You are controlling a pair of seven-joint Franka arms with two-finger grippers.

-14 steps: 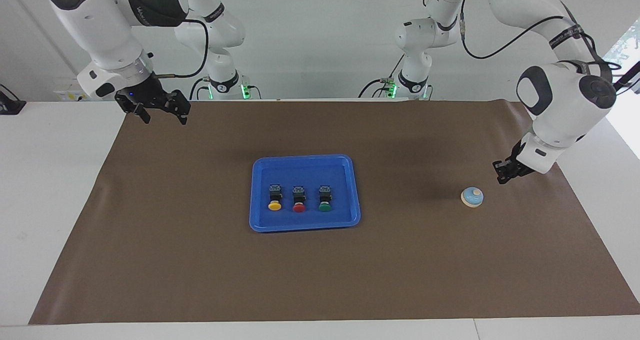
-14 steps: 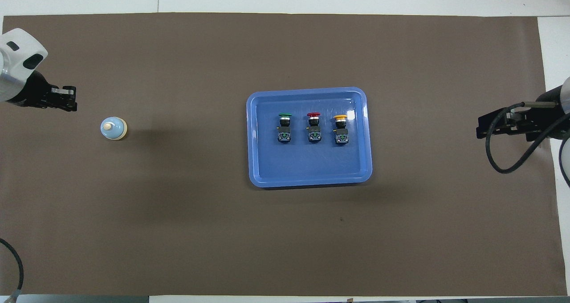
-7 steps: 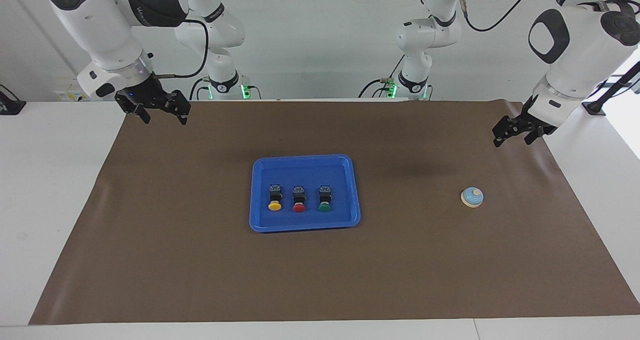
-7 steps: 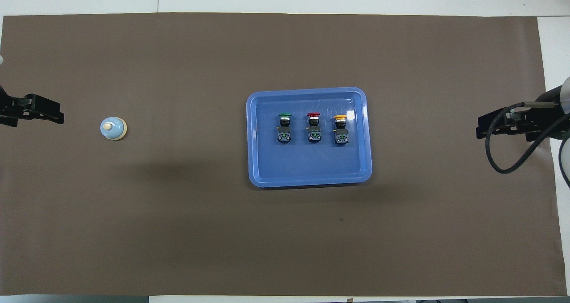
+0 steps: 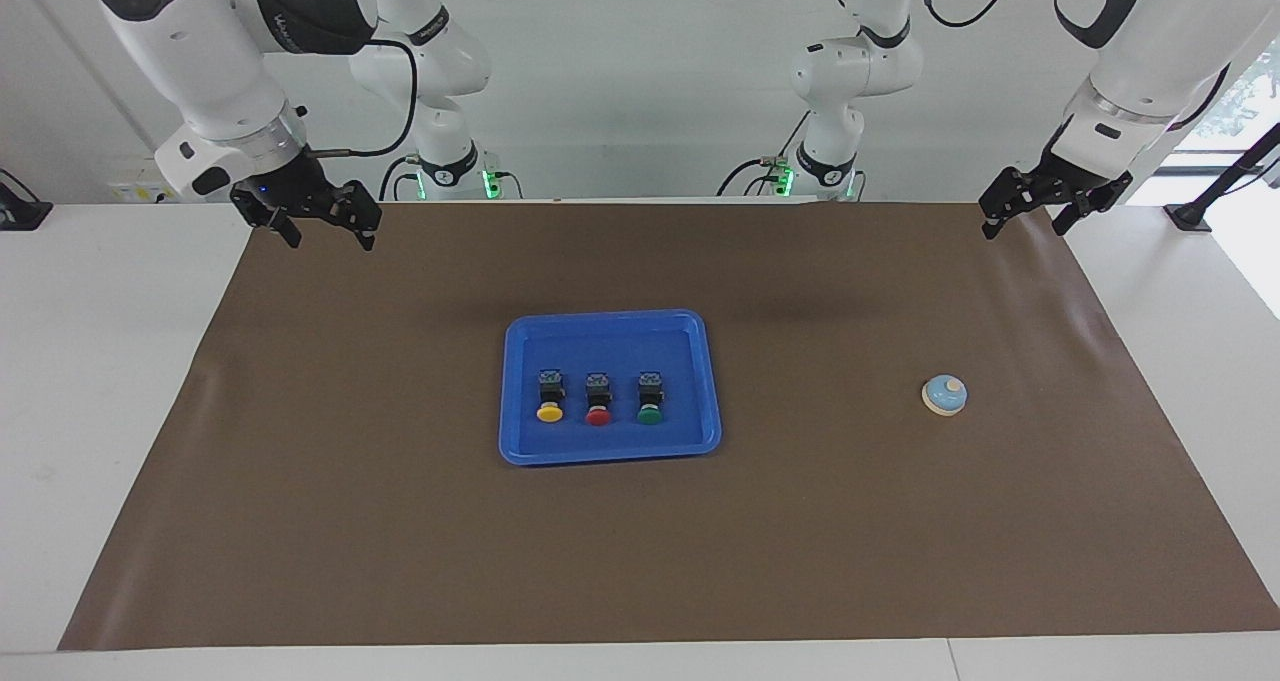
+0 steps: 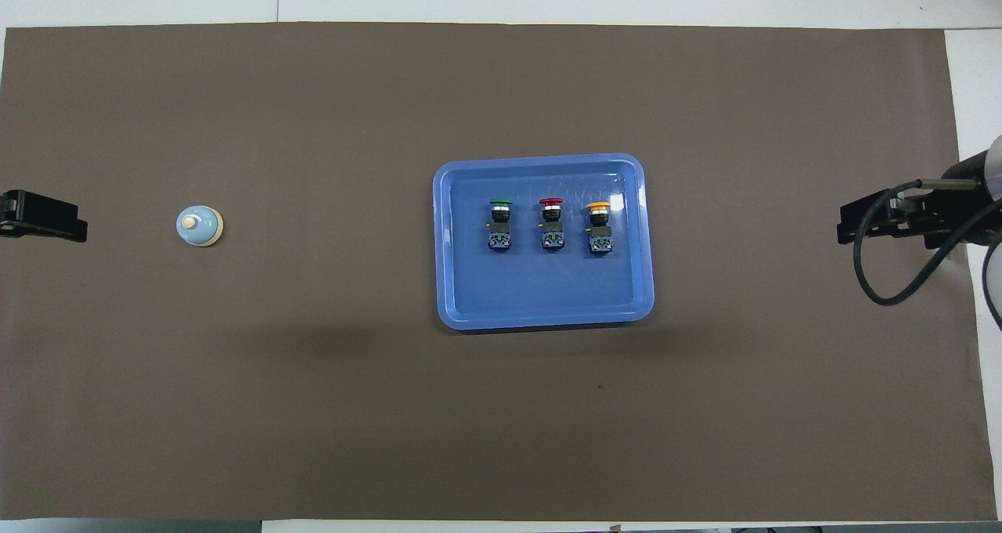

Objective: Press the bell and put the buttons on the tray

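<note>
Since a second ago the left gripper has risen away from the bell and drawn back toward its own base; it now hangs over the mat's edge at the left arm's end of the table, its fingers spread and holding nothing. Nothing else has shifted.

The bell sits alone on the brown mat, well apart from the tray toward the left arm's end, upright with its cream knob on top of the light-blue dome.

The 3 buttons lie inside the blue tray in 1 row, each on its side with the round cap pointing away from the robots and the black body nearer to them. The yellow button is toward the right arm's end, the red button is in the middle, and the green button is toward the left arm's end. They are apart from each other and from the rim. The tray rests near the middle of the mat.

The right gripper waits over the mat's edge at the right arm's end, fingers spread, empty.
</note>
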